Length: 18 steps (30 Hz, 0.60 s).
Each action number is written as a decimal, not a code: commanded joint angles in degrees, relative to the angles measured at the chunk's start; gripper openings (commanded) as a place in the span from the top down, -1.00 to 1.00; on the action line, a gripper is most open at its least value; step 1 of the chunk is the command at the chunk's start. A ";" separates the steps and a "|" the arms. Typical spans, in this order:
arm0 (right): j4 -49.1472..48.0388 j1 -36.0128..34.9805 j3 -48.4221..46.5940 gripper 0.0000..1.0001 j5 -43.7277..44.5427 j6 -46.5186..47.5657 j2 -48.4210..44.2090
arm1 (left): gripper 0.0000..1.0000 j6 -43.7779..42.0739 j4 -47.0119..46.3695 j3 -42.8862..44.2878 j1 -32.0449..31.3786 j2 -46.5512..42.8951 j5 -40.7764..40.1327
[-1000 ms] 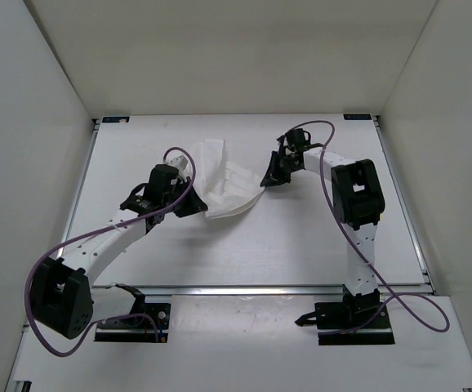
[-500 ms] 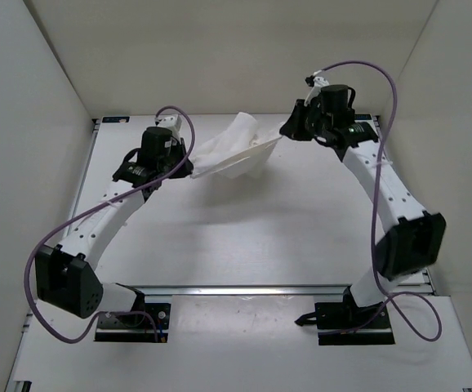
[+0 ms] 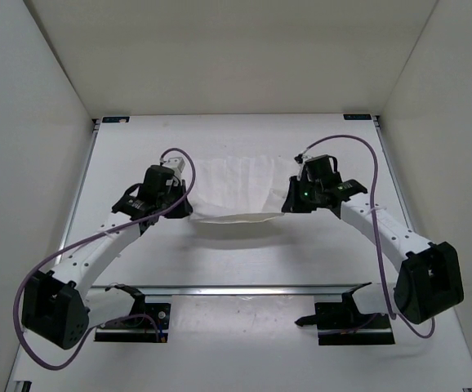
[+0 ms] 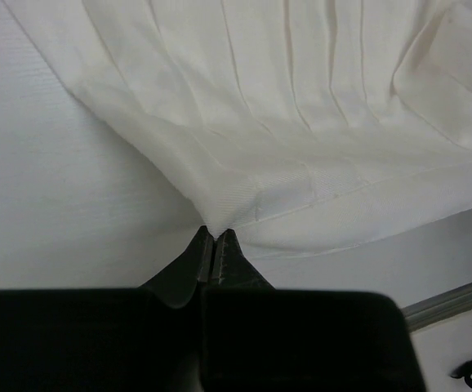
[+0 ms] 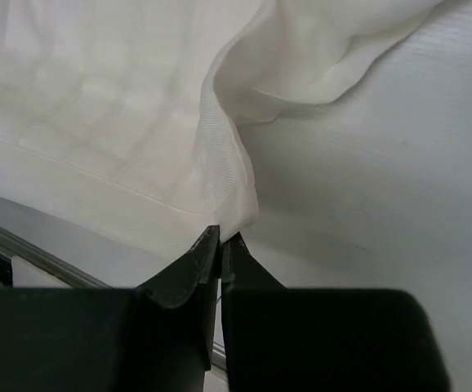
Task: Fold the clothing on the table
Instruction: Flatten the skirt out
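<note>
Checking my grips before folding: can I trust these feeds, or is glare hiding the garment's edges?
Top view: even light, thin white fabric garment barely contrasts with the matte white table; a soft shadow marks its near edge. Left wrist: pleats crisp, black left gripper blurred. Right wrist: cloth washed out, black right gripper blurred.

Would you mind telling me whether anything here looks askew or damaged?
Nothing looks damaged or spilled. The clothing is stretched between the left gripper and the right gripper, each shut on a corner. Its near edge sags in a shallow curve, and the fabric curls over beside the right gripper, so it is not quite flat.
</note>
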State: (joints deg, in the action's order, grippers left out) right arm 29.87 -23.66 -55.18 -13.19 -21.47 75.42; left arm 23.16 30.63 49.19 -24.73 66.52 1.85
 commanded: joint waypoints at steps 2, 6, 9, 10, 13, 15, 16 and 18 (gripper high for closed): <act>-4.72 4.76 -3.96 1.00 -0.07 1.25 1.30 | 1.00 -1.62 -3.65 3.79 2.58 1.23 1.75; -2.81 9.06 -26.21 1.00 1.49 8.63 16.46 | 1.00 -6.88 -5.85 24.20 4.16 15.72 1.06; 5.86 11.70 -58.74 1.00 1.06 11.45 32.27 | 1.00 -8.65 -3.92 47.83 5.48 27.50 0.52; 7.38 12.05 -71.35 1.00 1.76 11.80 37.38 | 1.00 -8.92 -2.52 52.80 5.57 31.70 0.79; 3.44 14.17 -81.37 1.00 -1.23 9.16 39.63 | 1.00 -8.23 -1.88 71.38 6.27 37.44 -0.79; 5.20 13.11 -84.39 1.00 3.77 12.16 38.41 | 1.00 -7.43 -2.50 71.06 7.41 35.62 -0.53; 4.33 13.72 -80.30 1.00 3.44 11.90 35.62 | 1.00 -8.64 -2.94 68.52 6.98 34.91 -1.75; 3.10 13.82 -72.11 1.00 4.03 12.51 30.86 | 1.00 -11.02 -3.38 61.78 5.75 30.53 -4.11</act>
State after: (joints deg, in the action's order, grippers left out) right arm 32.99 -9.65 -131.55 -12.69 -11.81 113.47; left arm 15.55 26.63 116.01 -18.39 103.70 2.28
